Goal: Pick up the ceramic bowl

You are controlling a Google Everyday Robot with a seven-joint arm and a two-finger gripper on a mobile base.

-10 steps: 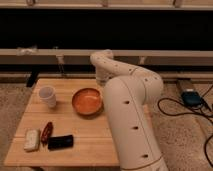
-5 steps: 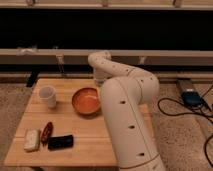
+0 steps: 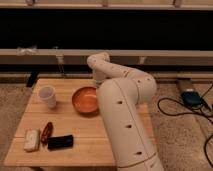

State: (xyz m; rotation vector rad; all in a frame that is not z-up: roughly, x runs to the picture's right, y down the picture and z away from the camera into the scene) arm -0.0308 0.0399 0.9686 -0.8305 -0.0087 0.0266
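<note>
The ceramic bowl (image 3: 85, 100) is round, shallow and glossy orange. It sits upright near the middle of the wooden table (image 3: 75, 152). My white arm (image 3: 122, 100) rises from the front right, bends over the table's far side and comes down by the bowl's right rim. The gripper (image 3: 96, 84) is at that end, just above the bowl's far right edge, mostly hidden by the arm. The bowl rests on the table, not lifted.
A small white cup (image 3: 47, 96) stands left of the bowl. A red object (image 3: 46, 131), a white packet (image 3: 31, 140) and a black box (image 3: 60, 142) lie at the table's front left. Cables and a blue device (image 3: 190, 97) lie on the floor at right. A dark rail wall runs behind.
The arm's upper joint shifted only slightly, left and down, above the bowl's right side. The bowl and the other things have not moved.
</note>
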